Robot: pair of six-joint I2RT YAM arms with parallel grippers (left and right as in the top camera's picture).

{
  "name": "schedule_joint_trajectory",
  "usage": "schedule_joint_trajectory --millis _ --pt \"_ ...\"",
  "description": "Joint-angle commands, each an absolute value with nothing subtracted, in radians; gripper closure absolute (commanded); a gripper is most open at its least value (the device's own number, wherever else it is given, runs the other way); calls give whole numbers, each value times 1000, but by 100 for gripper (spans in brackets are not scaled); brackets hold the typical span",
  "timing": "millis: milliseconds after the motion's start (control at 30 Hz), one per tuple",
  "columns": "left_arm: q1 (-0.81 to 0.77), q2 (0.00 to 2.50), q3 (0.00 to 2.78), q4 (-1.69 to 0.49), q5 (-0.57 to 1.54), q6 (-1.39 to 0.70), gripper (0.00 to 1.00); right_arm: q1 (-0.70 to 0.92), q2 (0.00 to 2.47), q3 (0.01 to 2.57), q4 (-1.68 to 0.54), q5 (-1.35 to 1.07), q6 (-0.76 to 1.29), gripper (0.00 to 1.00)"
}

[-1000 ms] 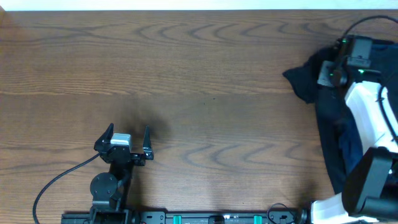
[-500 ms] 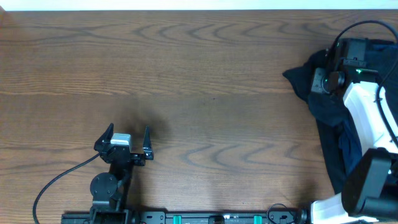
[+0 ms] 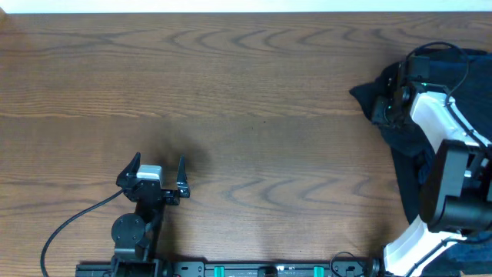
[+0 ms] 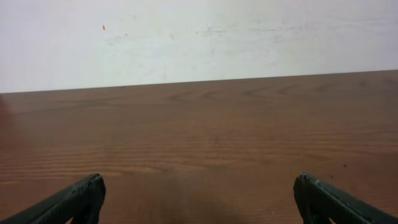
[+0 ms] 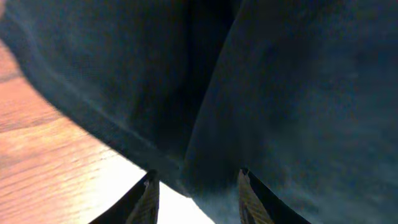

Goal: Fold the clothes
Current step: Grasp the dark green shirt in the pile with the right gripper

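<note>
Right claw (image 5: 197, 190) part open, nothing clamped. A fold of the dark clothes (image 5: 280, 93) sits between its tips, the rest of the heap just ahead of it. Left claw (image 3: 158, 163) wide open, empty, clothes well away from it.

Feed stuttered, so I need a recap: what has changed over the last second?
The right gripper swung left across the clothes to the pile's left edge, and its jaws now stand apart there. No grip is visible. The left gripper stayed open and parked; the clothes look unshifted.
</note>
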State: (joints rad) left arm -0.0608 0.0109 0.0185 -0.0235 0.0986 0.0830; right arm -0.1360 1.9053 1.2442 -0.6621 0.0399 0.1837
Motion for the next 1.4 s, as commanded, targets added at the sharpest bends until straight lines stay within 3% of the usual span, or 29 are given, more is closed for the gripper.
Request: schedule_joint_trajectory --millis 0,100,200,267,533,1000,1367 --pt "-64 4 4 -59 122 93 2 -130 1931 1241 -654 37 206 60" --pt "-64 4 4 -59 122 93 2 -130 1935 1241 -643 37 206 63" --pt "-64 4 4 -59 122 93 2 -130 1935 1242 -643 37 206 89" --pt "-64 4 4 -59 123 93 2 -130 1935 1242 -643 37 206 99" --pt "-64 4 4 -59 122 93 2 -130 1876 1261 -669 36 205 99" --pt "-64 4 4 -59 123 93 2 -130 1542 1271 -787 15 194 99" --pt "-64 4 4 -59 123 93 2 -105 1520 1275 -775 -288 213 99"
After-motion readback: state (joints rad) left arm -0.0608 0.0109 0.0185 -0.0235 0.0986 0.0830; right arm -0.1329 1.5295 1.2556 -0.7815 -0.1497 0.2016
